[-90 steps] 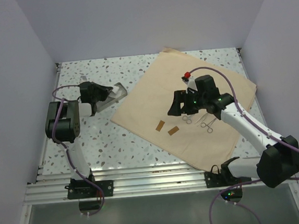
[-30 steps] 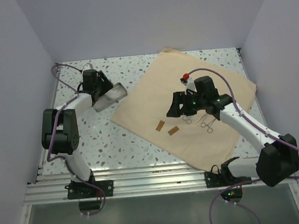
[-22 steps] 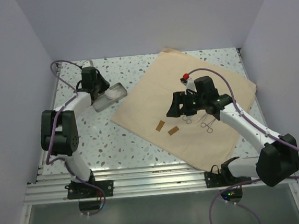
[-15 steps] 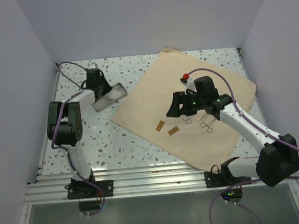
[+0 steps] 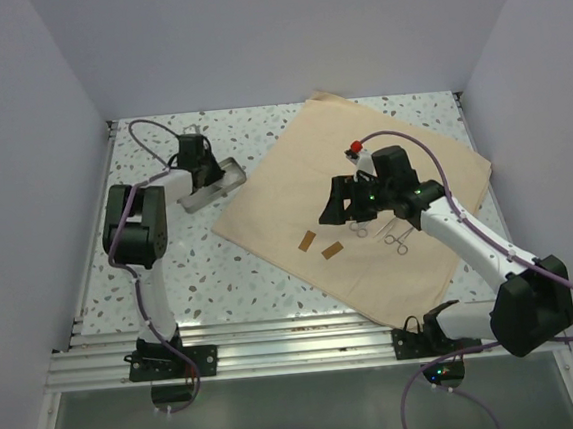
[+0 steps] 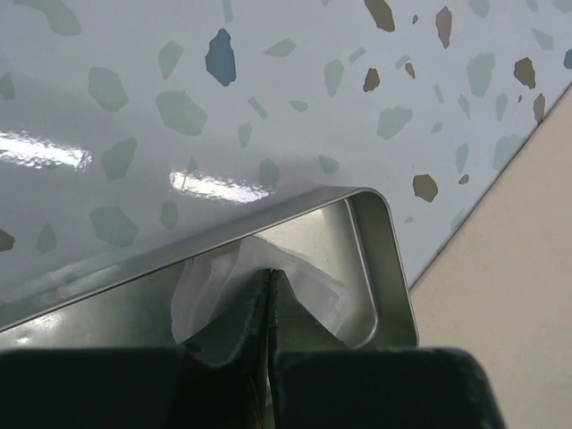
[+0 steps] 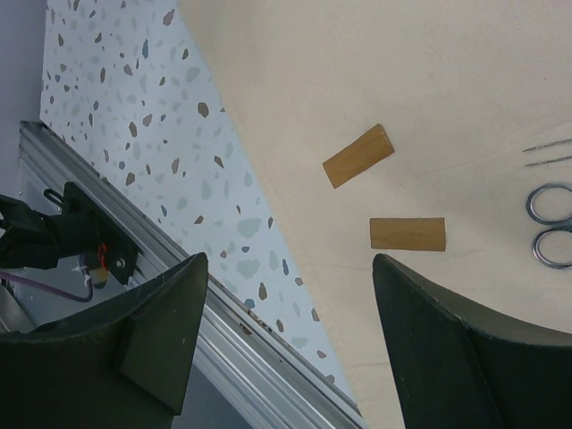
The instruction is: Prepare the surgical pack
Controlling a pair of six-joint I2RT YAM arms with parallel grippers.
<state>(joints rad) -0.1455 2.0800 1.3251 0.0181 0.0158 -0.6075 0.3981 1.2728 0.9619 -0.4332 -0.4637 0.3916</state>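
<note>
The surgical pack's tan cloth (image 5: 361,148) lies spread flat at the centre right, with silver instruments (image 5: 388,231) on it. The steel tray (image 5: 215,181) sits off the cloth's left corner. My left gripper (image 5: 202,164) reaches into the tray (image 6: 393,268). Its jaws (image 6: 268,273) are shut, pinching a thin white sheet (image 6: 206,286) that lies in the tray. My right gripper (image 5: 336,205) hovers open over the cloth (image 7: 357,71), nothing between its fingers (image 7: 290,261). Scissor handles (image 7: 550,223) show at that view's right edge.
Two brown strips (image 5: 307,240) (image 5: 331,250) lie on the cloth near its front-left edge, below the right gripper (image 7: 357,155) (image 7: 407,233). A small red-capped item (image 5: 359,147) sits behind the right wrist. An aluminium rail (image 5: 278,351) runs along the near edge; walls enclose three sides.
The left gripper shifted slightly and turned over the tray, its jaws shut as before. The right arm and the cloth stayed put.
</note>
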